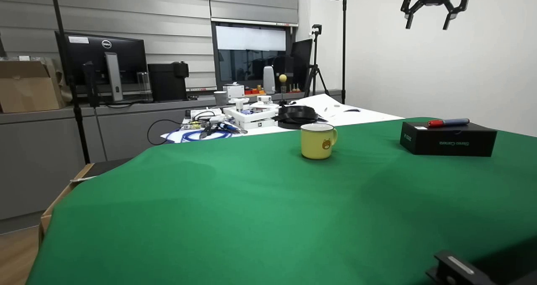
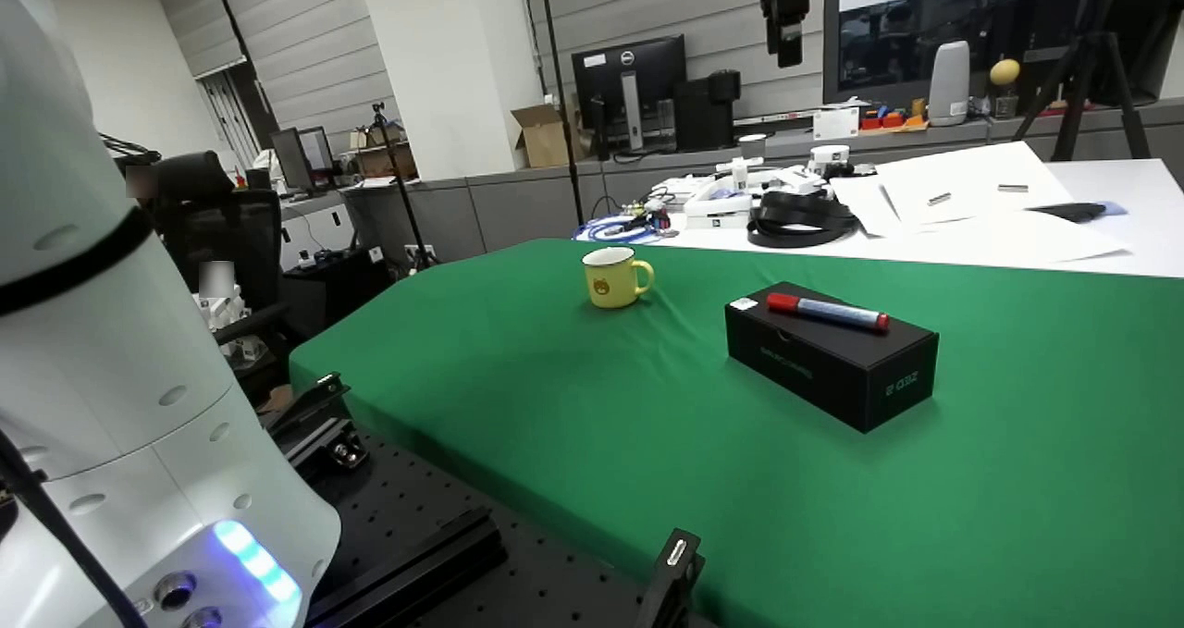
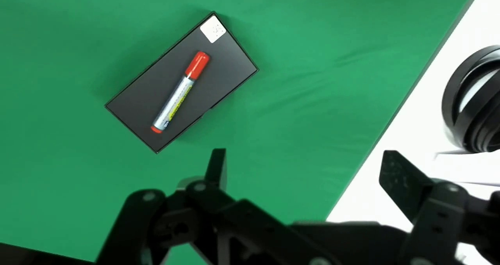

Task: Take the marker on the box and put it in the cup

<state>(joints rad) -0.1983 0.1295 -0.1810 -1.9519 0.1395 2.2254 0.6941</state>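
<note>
The marker (image 2: 837, 313) lies on the box (image 2: 805, 360), well below the wide-spread gripper (image 1: 426, 28); only the exterior views show the cup (image 1: 315, 142).

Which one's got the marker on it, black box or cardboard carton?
The low black box on the green cloth: the marker lies on its top. The brown carton, on the grey ledge, shows none.

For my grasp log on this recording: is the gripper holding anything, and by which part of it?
Nothing is held. The Robotiq gripper hangs open and empty; the red-capped marker lies on the black ZED 2 box.
</note>
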